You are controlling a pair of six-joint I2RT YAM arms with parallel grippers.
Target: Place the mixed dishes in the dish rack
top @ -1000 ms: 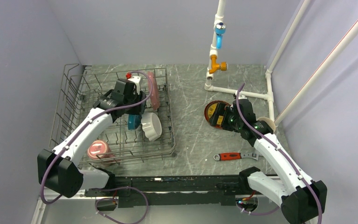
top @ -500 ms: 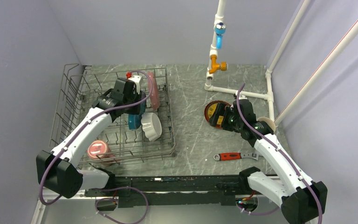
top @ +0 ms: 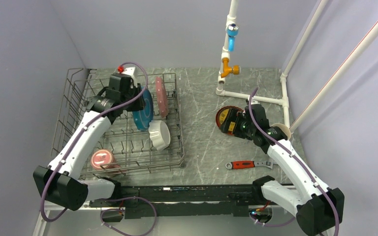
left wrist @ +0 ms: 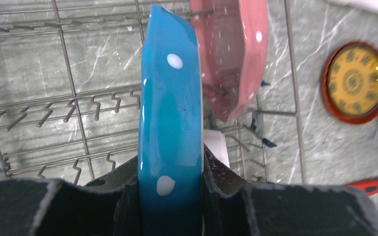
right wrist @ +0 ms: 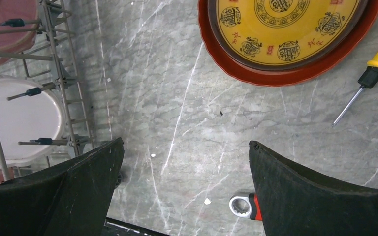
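Note:
The dish rack [top: 70, 112] stands at the left. My left gripper [top: 134, 101] is shut on the rim of the blue plate [top: 142, 112] and holds it upright above the rack's tines; the plate fills the left wrist view [left wrist: 170, 98] between my fingers [left wrist: 224, 182]. The pink scalloped plate [top: 161, 96] stands upright beside it. The white scalloped bowl [top: 159, 133] and the pink mug [top: 102, 159] are in the rack. The red-brown plate [top: 224, 115] lies on the table. My right gripper [right wrist: 186, 143] is open and empty just near of that plate [right wrist: 288, 34]. The cream cup [top: 285, 131] sits behind the right arm.
A red-handled wrench [top: 246, 164] lies near the table's front edge and shows by my right finger [right wrist: 243, 206]. A yellow screwdriver [right wrist: 374, 64] lies right of the red-brown plate. White pipework [top: 226, 64] with valves stands at the back right.
My left gripper has lifted the blue plate and carried it up. The right arm has not moved.

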